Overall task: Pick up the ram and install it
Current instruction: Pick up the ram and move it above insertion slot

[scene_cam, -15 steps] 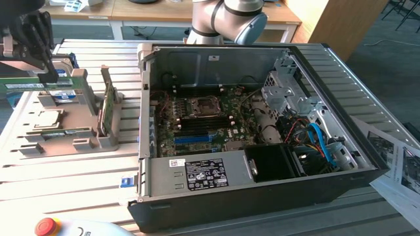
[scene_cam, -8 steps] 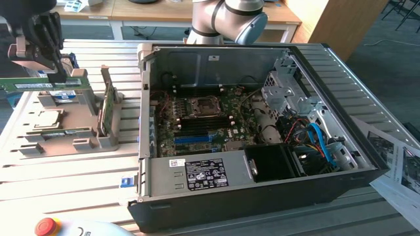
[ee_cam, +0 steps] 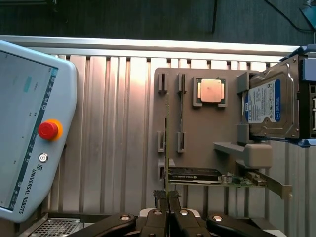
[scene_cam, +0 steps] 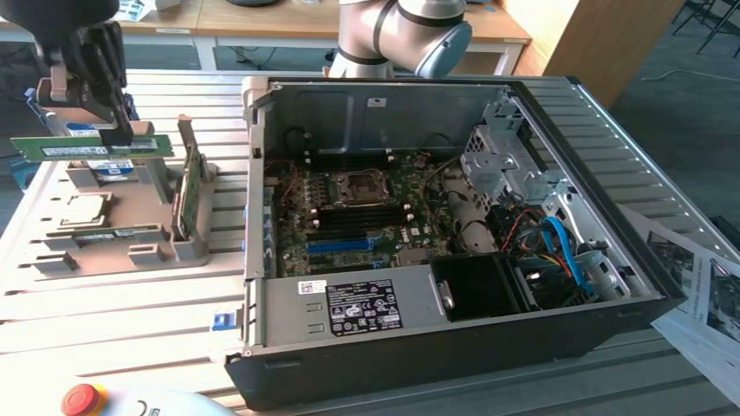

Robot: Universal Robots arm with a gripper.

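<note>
The ram (scene_cam: 87,146), a long thin green stick with a pale label, hangs level above the grey parts holder (scene_cam: 127,238) at the exterior view's left. My gripper (scene_cam: 120,136) is shut on its top edge a little off its middle. In the wrist view the ram (ee_cam: 167,148) appears edge-on as a thin line running out from between my closed fingertips (ee_cam: 168,196), over the holder (ee_cam: 197,133). The open computer case (scene_cam: 601,321) lies to the exterior view's right, its motherboard (scene_cam: 359,217) exposed with black and blue memory slots (scene_cam: 343,236).
On the holder sit a CPU (ee_cam: 211,90), a blue-labelled hard drive (ee_cam: 269,106) and a broader green card (ee_cam: 217,177). A teach pendant with a red stop button (ee_cam: 48,130) lies beside the holder. Papers (scene_cam: 699,286) lie right of the case.
</note>
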